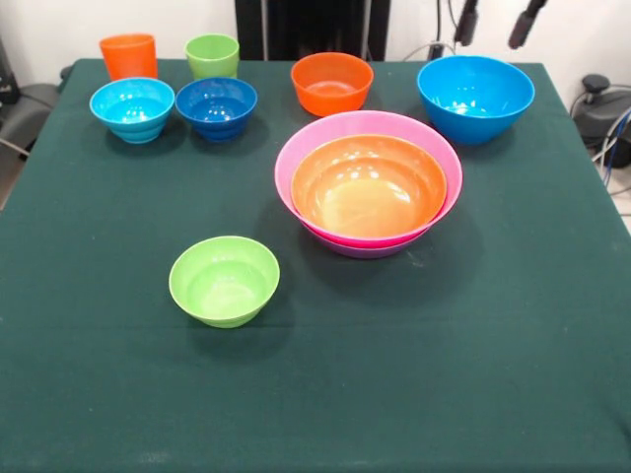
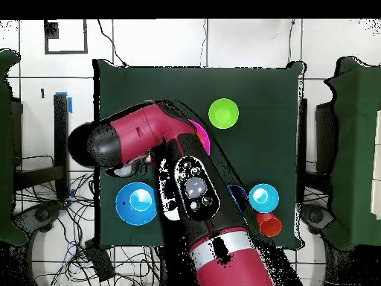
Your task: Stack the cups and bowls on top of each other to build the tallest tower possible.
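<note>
The tower [image 1: 368,182] stands mid-table: a wide orange bowl nested in a pink bowl, with a purple rim showing beneath. A small lime-green bowl [image 1: 224,280] sits alone in front of it. Along the far edge stand the orange cup [image 1: 128,54], the green cup [image 1: 212,54], a light-blue bowl [image 1: 132,108], a dark-blue bowl [image 1: 216,106], a small orange bowl [image 1: 332,83] and the big blue bowl [image 1: 475,97]. My gripper [image 1: 495,25] shows only as two dark tips at the top edge, above the big blue bowl, spread apart and open with nothing between them.
In the overhead view my red arm [image 2: 149,134] lies across the table and hides most of the tower; only a pink rim [image 2: 202,135] shows. The lime-green bowl [image 2: 223,113] and big blue bowl [image 2: 136,202] are uncovered. Cables lie beyond the table's sides.
</note>
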